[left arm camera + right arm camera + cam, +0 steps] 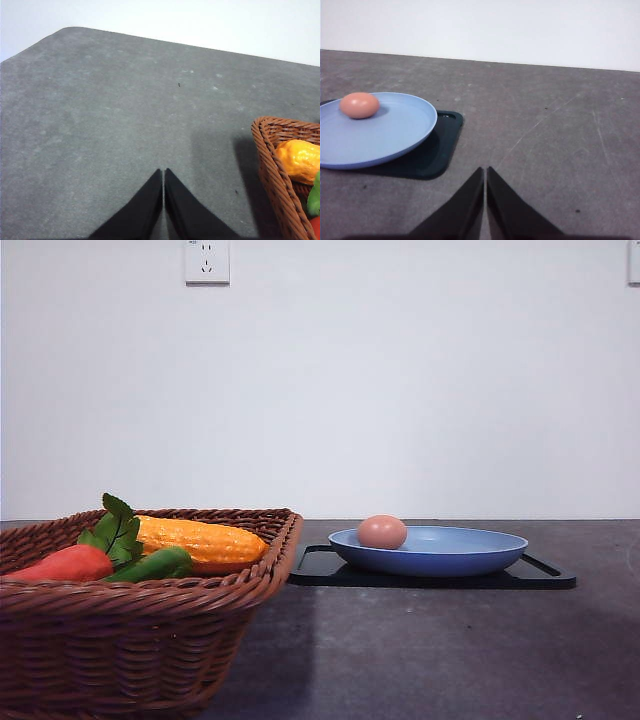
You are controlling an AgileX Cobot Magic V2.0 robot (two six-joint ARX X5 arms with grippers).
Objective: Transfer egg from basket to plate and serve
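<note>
**Egg on the plate, both grippers empty**

The egg lies on the plate, near its left rim — the plate sits on a black tray toward the tabletop's far edge. The basket stands at the near left corner, holding corn and a carrot. The left gripper and right gripper both have fingers pressed together — nothing held, over bare tabletop.

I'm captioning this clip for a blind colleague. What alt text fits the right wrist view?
A pinkish-brown egg lies on a light blue plate, which sits on a black tray on a grey table. The right gripper hangs shut over bare table beside them.
</note>
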